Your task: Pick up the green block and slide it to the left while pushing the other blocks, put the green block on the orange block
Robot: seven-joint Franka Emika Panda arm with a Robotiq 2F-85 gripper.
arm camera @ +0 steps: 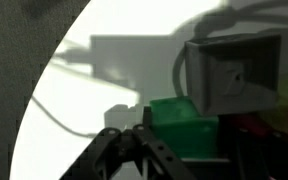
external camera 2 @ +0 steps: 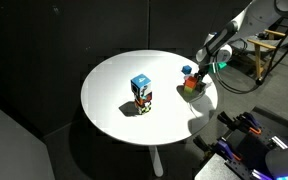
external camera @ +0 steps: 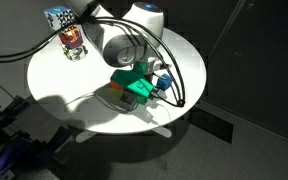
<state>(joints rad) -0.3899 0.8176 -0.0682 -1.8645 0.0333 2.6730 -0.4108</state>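
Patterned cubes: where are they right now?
In an exterior view the patterned cubes sit stacked on the white table, well apart from the small blocks at the rim.

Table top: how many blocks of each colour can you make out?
Green block: 1
Grey block: 1
Blue block: 1
Orange block: 1
Patterned cubes: at least 2
Total: at least 6 discernible; more may be hidden.
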